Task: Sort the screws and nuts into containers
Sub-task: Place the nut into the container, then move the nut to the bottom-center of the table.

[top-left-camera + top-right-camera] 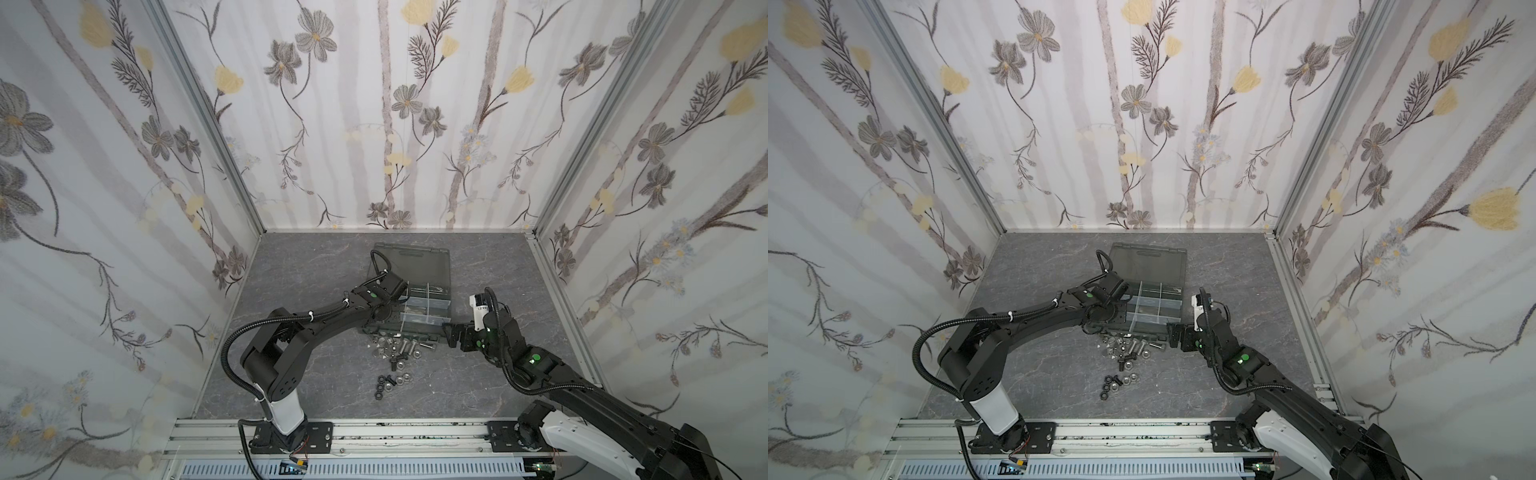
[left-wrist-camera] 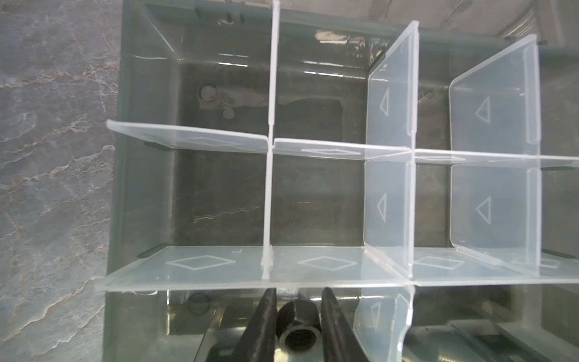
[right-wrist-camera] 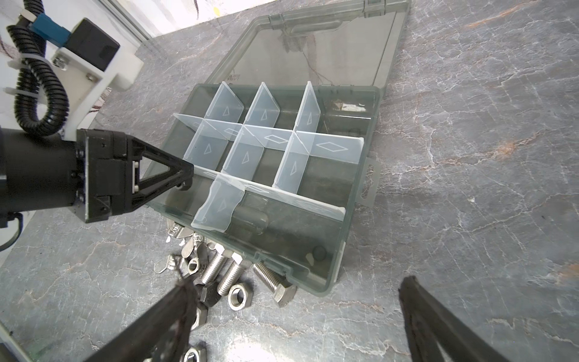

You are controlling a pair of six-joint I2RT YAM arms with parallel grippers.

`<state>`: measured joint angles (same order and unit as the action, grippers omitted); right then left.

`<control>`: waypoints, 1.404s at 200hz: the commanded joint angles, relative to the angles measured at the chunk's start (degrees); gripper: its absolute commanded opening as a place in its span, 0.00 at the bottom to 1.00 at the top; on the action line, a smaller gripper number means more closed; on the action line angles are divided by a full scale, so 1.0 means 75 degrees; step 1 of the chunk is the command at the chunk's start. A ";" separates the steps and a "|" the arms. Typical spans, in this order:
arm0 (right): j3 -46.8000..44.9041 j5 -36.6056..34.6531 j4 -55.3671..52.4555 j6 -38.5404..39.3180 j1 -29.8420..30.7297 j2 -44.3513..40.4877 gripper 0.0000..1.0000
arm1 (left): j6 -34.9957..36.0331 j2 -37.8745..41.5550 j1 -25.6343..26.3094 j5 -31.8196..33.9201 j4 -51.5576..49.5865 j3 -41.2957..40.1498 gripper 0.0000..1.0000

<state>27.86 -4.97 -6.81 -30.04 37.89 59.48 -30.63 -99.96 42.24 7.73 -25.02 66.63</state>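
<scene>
Grey marbled bench (image 1: 316,266), floral walls (image 1: 415,104) on three sides. Left tool (image 2: 298,291): hung over the near left compartment (image 2: 181,332) of the case (image 3: 354,238); a black nut (image 2: 299,326) sat between its jaws, clamped or loose could not be told. Case: lid (image 1: 415,262) lay open behind, pale dividers (image 3: 247,156) stood upright. Screws (image 1: 409,347) and nuts (image 3: 239,296): heaped on the bench against the case's near wall; more nuts, black and silver, lay apart nearer the front. Right tool (image 3: 296,282): jaws wide apart, near the case's right front corner.
</scene>
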 commanded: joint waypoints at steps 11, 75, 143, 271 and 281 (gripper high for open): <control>0.0034 -0.0094 0.0006 -0.0142 0.0000 -0.0012 1.00 | 0.0054 -0.0099 -0.0019 0.0119 0.0019 0.0069 0.34; 0.0117 -0.0102 -0.0006 -0.0105 0.0002 0.0028 1.00 | -0.0040 0.0136 -0.0016 0.0085 0.0031 -0.0006 0.42; 0.0024 -0.0156 0.0084 -0.0051 0.0006 0.0023 1.00 | -0.0167 0.0981 0.0016 0.0181 0.0037 -0.0596 0.45; 0.0216 -0.0034 0.0007 0.0022 0.0011 0.0277 1.00 | -0.0872 0.3017 0.1161 0.0097 0.0031 -0.2645 0.49; 0.0162 -0.0040 0.0005 -0.0006 0.0016 0.0223 1.00 | -0.0949 0.3039 0.1279 0.0044 0.0041 -0.2801 0.49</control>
<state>29.10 -5.26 -7.11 -29.89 37.91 61.60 -35.66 -77.91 50.43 8.51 -24.75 47.55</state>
